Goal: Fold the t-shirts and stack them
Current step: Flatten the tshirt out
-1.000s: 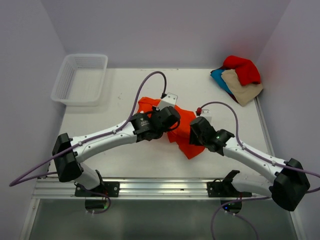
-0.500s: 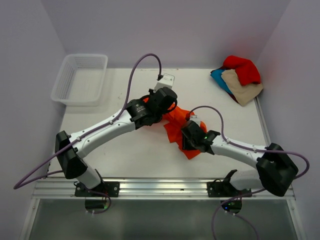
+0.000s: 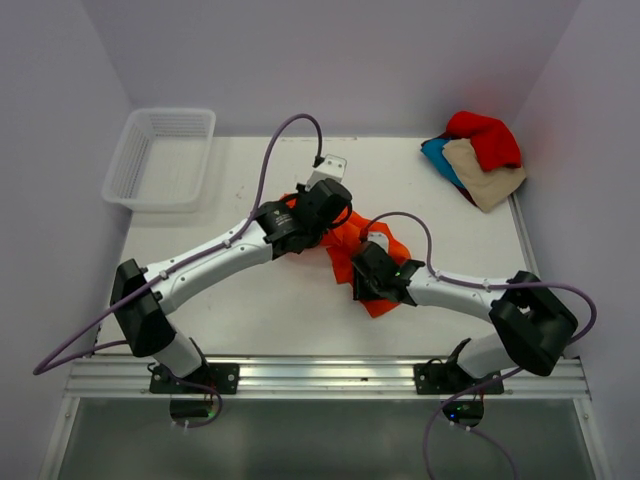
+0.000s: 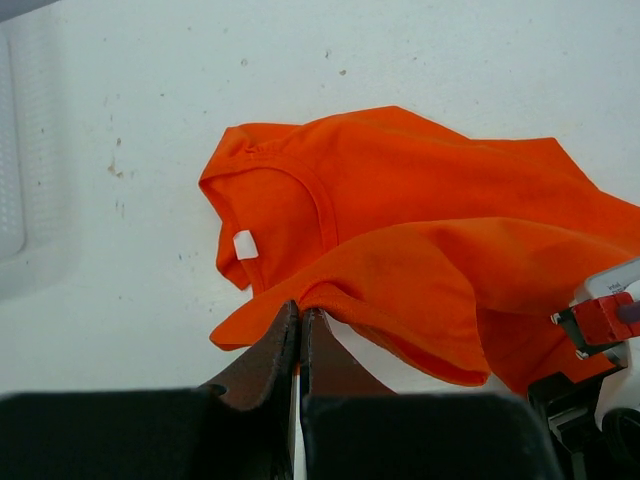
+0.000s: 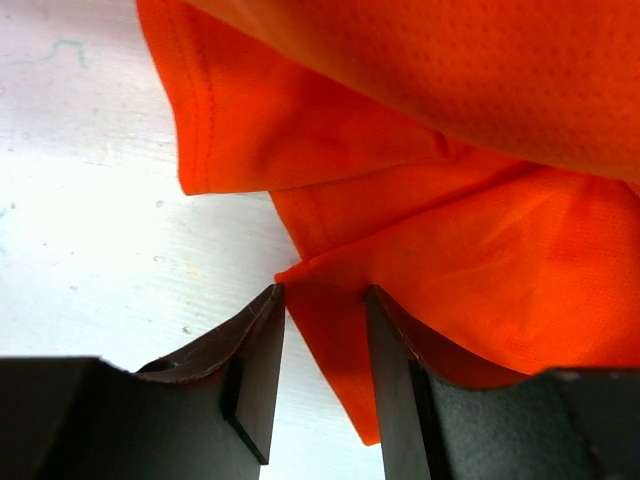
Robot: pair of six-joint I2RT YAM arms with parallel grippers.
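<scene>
The bright orange t-shirt [image 3: 347,243] lies crumpled at the middle of the table, collar and white tag facing up in the left wrist view [image 4: 400,220]. My left gripper [image 3: 322,222] is shut on a folded edge of it [image 4: 300,310] and holds that edge lifted off the table. My right gripper [image 3: 360,272] is open at the shirt's near side. A corner of the orange cloth [image 5: 480,240] lies between its fingers [image 5: 262,345]. Red, beige and teal-blue shirts [image 3: 482,155] sit piled at the back right.
A white mesh basket [image 3: 160,155] stands at the back left corner; its edge shows in the left wrist view [image 4: 25,200]. The right arm's wrist [image 4: 600,320] is close beside the left gripper. Side walls bound the table.
My left gripper has pulled the shirt edge up and toward the back. My right gripper has slid left along the shirt's near side to its corner.
</scene>
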